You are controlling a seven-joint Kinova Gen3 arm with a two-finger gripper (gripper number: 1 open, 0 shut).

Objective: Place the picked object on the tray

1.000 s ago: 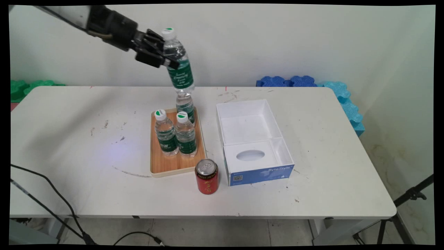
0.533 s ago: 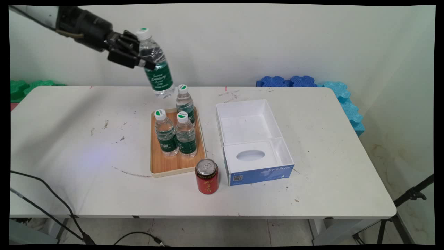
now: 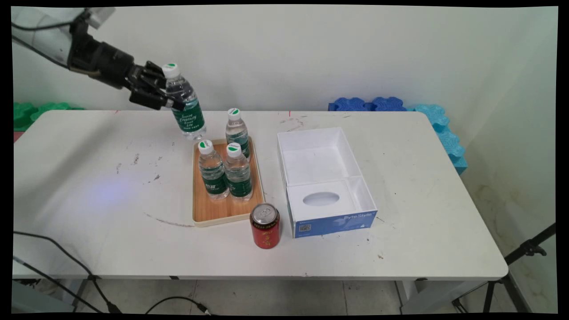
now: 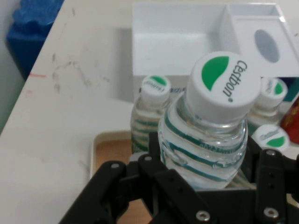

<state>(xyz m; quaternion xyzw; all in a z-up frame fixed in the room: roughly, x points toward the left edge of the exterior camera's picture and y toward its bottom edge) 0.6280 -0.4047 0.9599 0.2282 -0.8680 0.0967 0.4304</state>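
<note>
Main view: gripper (image 3: 171, 95) clamped on a water bottle (image 3: 186, 108), held tilted in the air above the far left corner of the wooden tray (image 3: 221, 212). Three more bottles (image 3: 238, 175) upright on the tray. Red can (image 3: 265, 226) just near the tray's near right corner. Open white box (image 3: 323, 178) to the right. Hand view: fingers (image 4: 156, 158) pressed against the bottle's shoulder (image 4: 205, 144), below the white and green cap (image 4: 223, 85).

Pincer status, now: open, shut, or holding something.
Pincer: shut on the water bottle, held tilted above the wooden tray's far left corner.
</note>
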